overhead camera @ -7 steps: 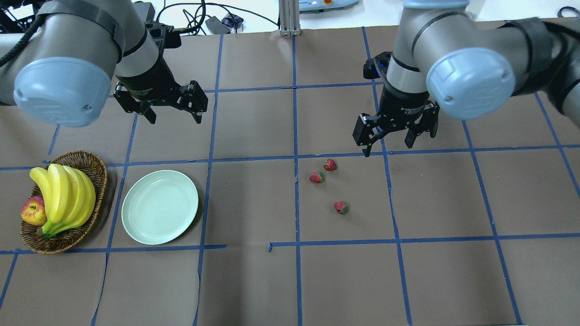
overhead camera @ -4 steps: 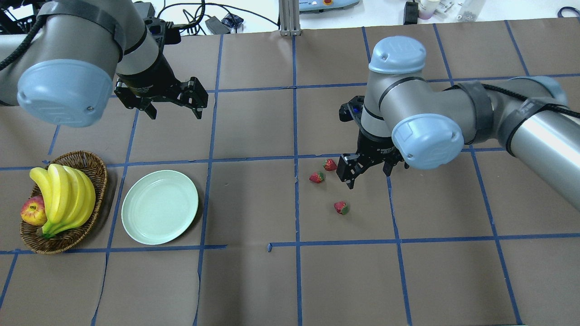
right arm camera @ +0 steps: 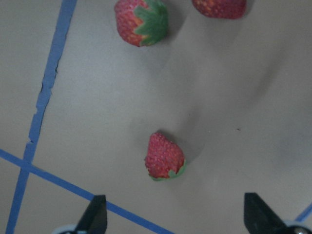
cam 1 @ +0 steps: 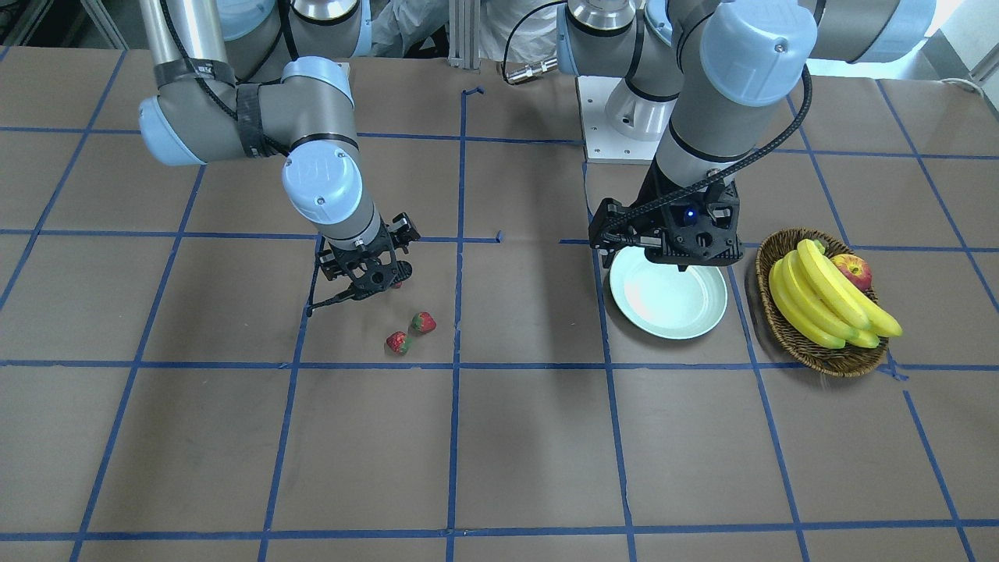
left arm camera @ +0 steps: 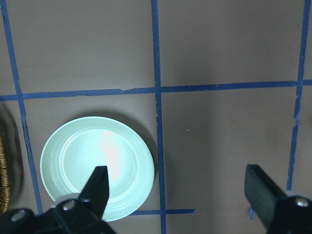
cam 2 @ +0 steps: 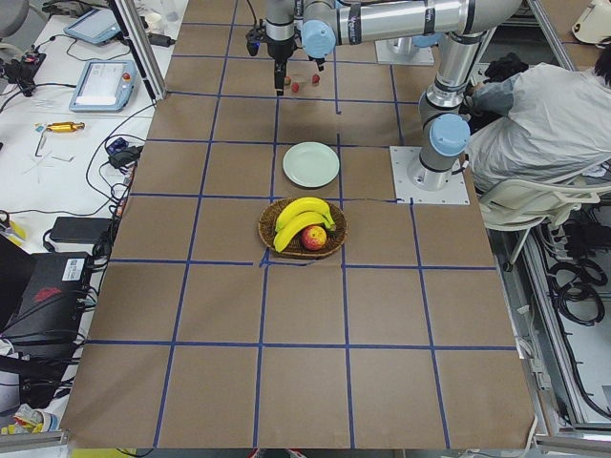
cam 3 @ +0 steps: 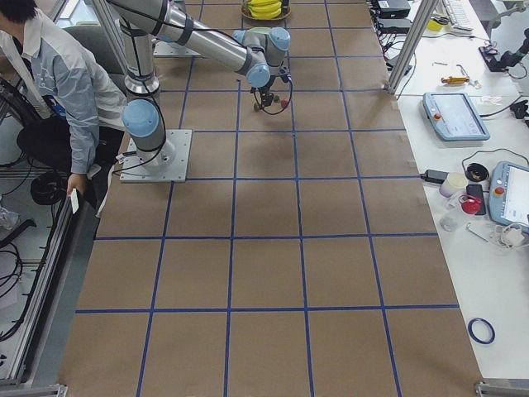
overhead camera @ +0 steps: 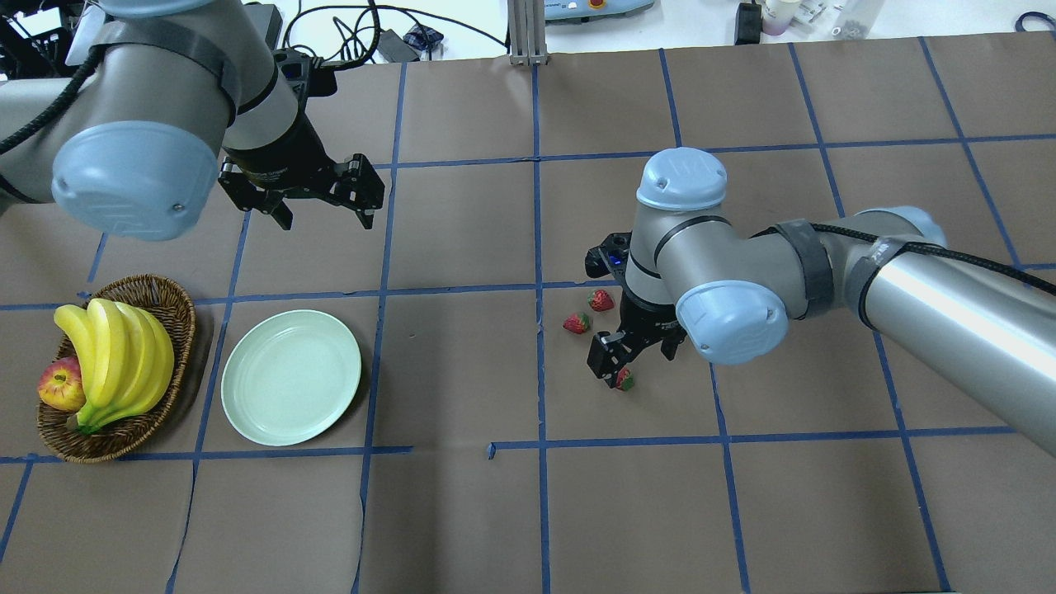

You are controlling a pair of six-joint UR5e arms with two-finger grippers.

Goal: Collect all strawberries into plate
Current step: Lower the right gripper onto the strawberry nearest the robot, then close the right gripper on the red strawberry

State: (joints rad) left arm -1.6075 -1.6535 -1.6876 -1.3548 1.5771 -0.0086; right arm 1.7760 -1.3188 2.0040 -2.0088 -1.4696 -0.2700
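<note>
Three red strawberries lie right of centre: two close together (overhead camera: 601, 300) (overhead camera: 577, 323), and a third (overhead camera: 625, 380) nearer me, partly under my right gripper (overhead camera: 634, 359). The right gripper is open and low over that third strawberry (right arm camera: 165, 156), which sits between and just ahead of its fingertips in the right wrist view; the other two (right arm camera: 141, 22) (right arm camera: 219, 7) lie beyond. The pale mint plate (overhead camera: 290, 377) is empty at the left. My left gripper (overhead camera: 324, 216) is open and empty, held high beyond the plate (left arm camera: 97, 168).
A brown wicker basket (overhead camera: 169, 290) with bananas (overhead camera: 115, 355) and a red-yellow apple (overhead camera: 59, 385) stands left of the plate. The brown table cover carries blue tape lines (overhead camera: 540, 437). Cables and devices lie beyond the far edge (overhead camera: 396, 41).
My right arm has swung toward me and come down, from behind the two far strawberries to over the nearest one. My left gripper has hardly moved. Both stay open.
</note>
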